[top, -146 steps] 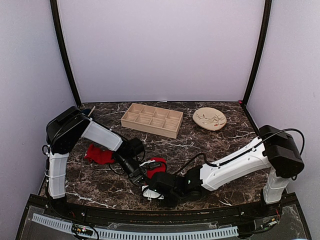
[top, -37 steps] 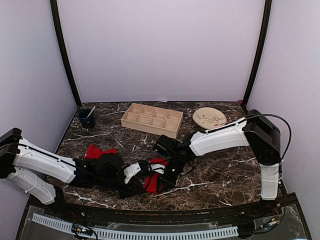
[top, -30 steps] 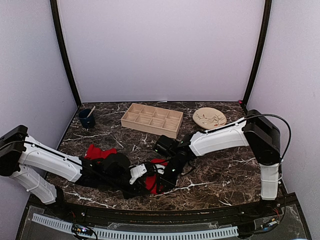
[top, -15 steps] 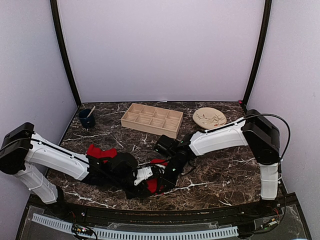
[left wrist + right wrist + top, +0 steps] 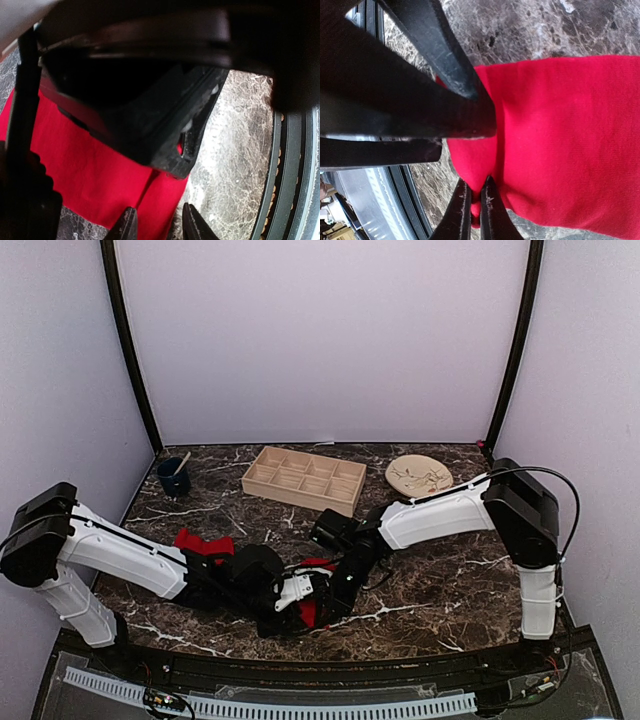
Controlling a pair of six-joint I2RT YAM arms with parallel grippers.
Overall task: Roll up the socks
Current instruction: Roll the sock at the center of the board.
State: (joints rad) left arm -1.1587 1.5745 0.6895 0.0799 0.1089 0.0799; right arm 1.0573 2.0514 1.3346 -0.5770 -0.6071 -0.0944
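Looking from my place in the room, I see both grippers meeting at one red sock (image 5: 560, 140), which lies on the table (image 5: 430, 580) directly under their tips. The right gripper (image 5: 474, 197) has its jaws pressed almost together, and they pinch a thin edge of the sock. The left gripper (image 5: 159, 225) has its jaws partly apart, with a thicker fold of the same sock between them. It does not hold this fold yet. The second sock (image 5: 203, 543) lies crumpled behind the left gripper, beside its arm and well apart from the right gripper.

In my judgement the sock is very light, soft and limp. It has no stiffness, so any part that is not held will sag or unfold. It is not fragile, and a firm pinch will not harm it, but the cloth may slide on the polished stone. The best place to hold seems to be one end, taking all layers together, while the other gripper pins the free end.
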